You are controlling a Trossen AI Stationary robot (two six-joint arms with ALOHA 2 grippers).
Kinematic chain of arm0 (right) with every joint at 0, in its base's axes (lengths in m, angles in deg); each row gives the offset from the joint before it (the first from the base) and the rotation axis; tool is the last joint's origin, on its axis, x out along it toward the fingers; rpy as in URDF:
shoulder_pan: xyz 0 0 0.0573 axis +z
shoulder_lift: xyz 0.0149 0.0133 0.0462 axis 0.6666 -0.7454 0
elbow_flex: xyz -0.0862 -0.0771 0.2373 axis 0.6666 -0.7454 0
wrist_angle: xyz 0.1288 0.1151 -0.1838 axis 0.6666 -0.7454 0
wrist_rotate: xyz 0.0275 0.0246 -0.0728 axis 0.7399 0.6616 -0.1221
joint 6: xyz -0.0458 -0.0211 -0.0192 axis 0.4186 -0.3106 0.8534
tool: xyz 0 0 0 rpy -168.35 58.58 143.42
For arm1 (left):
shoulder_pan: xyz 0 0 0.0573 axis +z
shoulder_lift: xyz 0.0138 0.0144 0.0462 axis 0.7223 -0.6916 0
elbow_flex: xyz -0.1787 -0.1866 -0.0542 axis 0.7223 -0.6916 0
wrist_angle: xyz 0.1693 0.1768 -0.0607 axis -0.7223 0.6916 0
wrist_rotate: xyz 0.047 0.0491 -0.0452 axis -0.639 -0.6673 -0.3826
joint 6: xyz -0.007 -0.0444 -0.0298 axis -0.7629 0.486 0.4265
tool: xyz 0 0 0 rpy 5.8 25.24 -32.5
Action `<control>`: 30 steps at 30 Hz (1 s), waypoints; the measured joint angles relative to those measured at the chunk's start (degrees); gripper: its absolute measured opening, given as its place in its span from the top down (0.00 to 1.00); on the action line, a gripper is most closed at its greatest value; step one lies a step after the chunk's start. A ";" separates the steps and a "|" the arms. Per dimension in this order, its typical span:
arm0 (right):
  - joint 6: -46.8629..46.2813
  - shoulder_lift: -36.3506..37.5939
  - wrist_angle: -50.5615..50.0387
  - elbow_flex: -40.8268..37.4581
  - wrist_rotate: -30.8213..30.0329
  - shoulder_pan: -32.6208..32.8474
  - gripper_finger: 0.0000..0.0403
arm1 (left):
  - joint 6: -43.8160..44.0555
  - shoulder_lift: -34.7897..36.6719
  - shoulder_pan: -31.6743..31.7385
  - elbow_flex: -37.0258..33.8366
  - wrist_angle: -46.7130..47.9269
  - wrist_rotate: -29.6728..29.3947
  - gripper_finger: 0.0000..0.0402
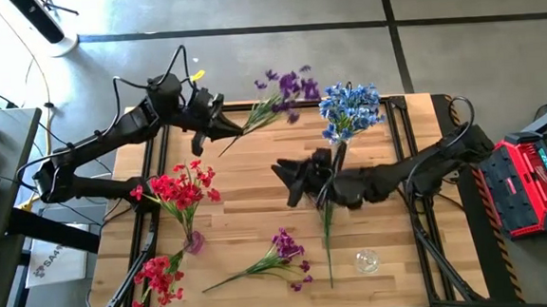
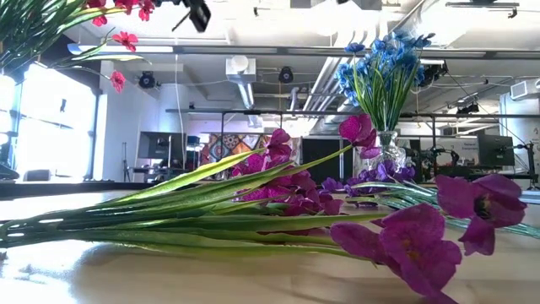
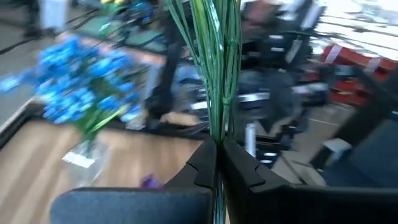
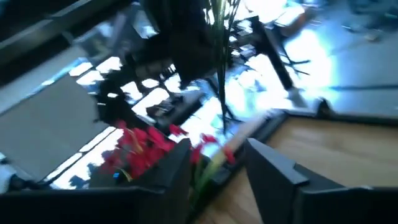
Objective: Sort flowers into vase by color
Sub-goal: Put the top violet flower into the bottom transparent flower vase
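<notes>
Purple flowers [image 1: 287, 86] clamped in left hand [image 1: 226, 125].

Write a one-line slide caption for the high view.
Left gripper lifts a purple flower spray by its stem while the right gripper hovers open near the blue flowers in their vase.

Overhead looks straight down, low camera level across the table [image 1: 259, 221]; both share the blue flowers [image 1: 351, 109].

Wooden table [image 1: 257, 202] with loose purple spray [image 1: 278, 256] and red spray [image 1: 158, 280].
</notes>
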 joint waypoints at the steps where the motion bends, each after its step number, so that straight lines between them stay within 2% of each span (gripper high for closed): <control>1: 1.87 0.00 2.00 0.00 2.69 -1.21 0.62 | 0.02 0.00 -0.60 0.00 -1.14 0.86 1.00; 3: 4.62 0.02 5.34 0.00 7.60 -3.48 0.55 | 0.00 0.00 -1.82 0.02 -2.45 1.68 1.00; 7: 9.86 0.02 8.82 0.00 9.83 -6.11 0.41 | 0.32 0.00 -3.69 0.02 -3.82 2.13 1.00; 11: 14.47 0.02 9.35 1.34 13.79 -7.24 0.36 | 0.35 -0.02 -4.89 0.02 -3.69 2.16 1.00; 14: 18.42 0.02 9.29 2.76 16.89 -7.77 0.37 | 0.37 -0.02 -5.28 0.02 -3.67 2.16 1.00; 17: 20.99 0.02 8.97 3.99 17.25 -8.15 0.39 | 0.51 -0.25 -5.87 0.02 -3.72 1.54 1.00; 22: 21.81 0.02 7.67 5.13 21.22 -9.31 0.41 | 0.48 -1.64 -8.52 0.04 -3.71 1.28 1.00; 25: 21.79 0.02 7.15 5.14 21.60 -9.44 0.44 | 0.48 -2.92 -9.91 0.04 -3.78 1.19 1.00; 28: 21.21 0.02 6.13 5.14 20.52 -9.53 0.50 | 0.48 -3.72 -10.64 0.04 -4.51 1.09 1.00; 30: 20.67 0.02 5.65 5.14 20.55 -9.68 0.58 | 0.48 -3.97 -10.75 0.04 -4.54 0.75 1.00</control>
